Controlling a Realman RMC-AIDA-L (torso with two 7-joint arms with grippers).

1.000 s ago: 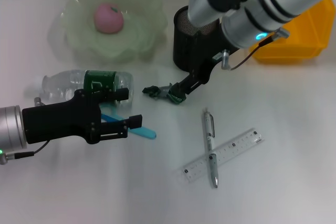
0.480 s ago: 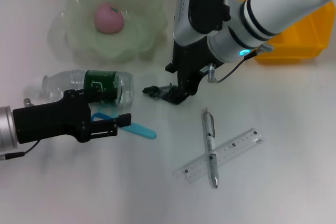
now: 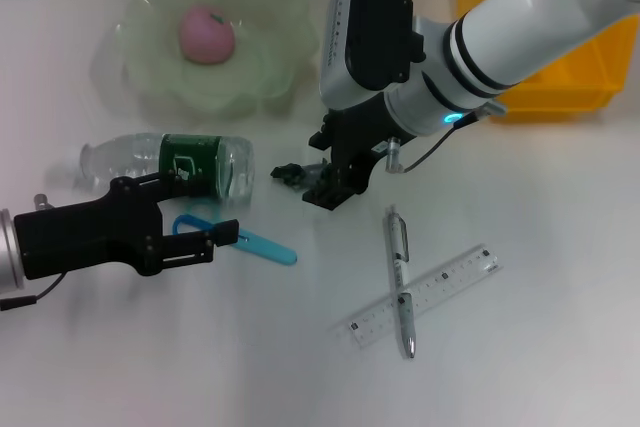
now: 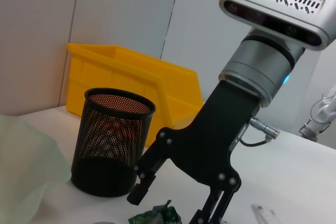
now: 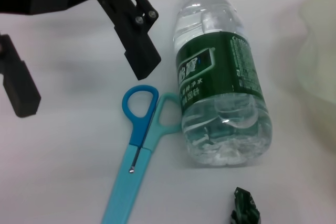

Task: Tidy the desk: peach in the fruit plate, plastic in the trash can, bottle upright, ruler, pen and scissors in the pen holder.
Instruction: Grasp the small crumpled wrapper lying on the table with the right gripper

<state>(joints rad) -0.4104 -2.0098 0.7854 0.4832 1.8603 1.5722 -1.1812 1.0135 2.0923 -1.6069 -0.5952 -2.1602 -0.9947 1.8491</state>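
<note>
1. Head view is bounded at the left by the left gripper (image 3: 222, 209), black fingers spread, straddling the handles of the blue scissors (image 3: 243, 240) beside the lying clear plastic bottle with a green label (image 3: 175, 163).
2. A pink peach (image 3: 206, 33) is seen in the pale green fruit plate (image 3: 283, 59).
3. The crumpled green plastic scrap (image 3: 291, 174) is partly hidden by the right gripper (image 3: 327, 181), fingers spread around it.
4. The black mesh pen holder (image 4: 111, 140), hidden in head view, is shown only by the left wrist view; its inside cannot be made out.
5. A silver pen (image 3: 401, 278) lies across a clear ruler (image 3: 455, 285).
6. The yellow bin (image 3: 562, 75) is cut off at the right.
</note>
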